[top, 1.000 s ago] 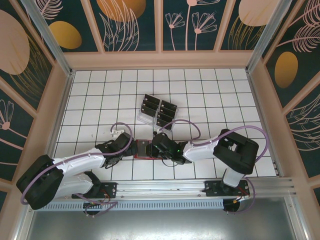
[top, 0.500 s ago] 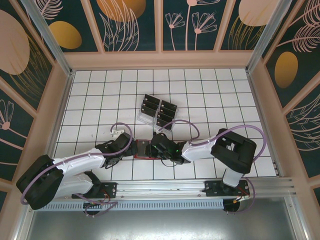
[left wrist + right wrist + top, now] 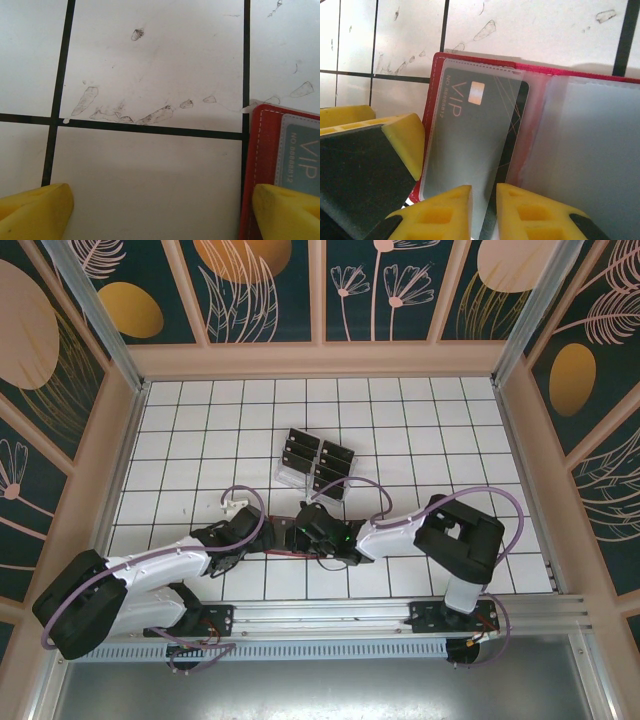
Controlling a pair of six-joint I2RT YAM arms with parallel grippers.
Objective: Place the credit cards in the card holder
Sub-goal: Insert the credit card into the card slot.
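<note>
One credit card [image 3: 470, 145] sat partly pocketed in the card holder [image 3: 260, 160], beneath the nearly closed right gripper [image 3: 484, 210]; the left gripper [image 3: 160, 212] stood spread wide, empty.

"VIP" on the credit card [image 3: 470, 150]

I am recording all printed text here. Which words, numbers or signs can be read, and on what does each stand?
"VIP": on the dark card in the red card holder's pocket.
"NO" plus a digit row, mostly eights, not fully clear: same card.
Cards in the clear rack: marks too small to read.
</note>
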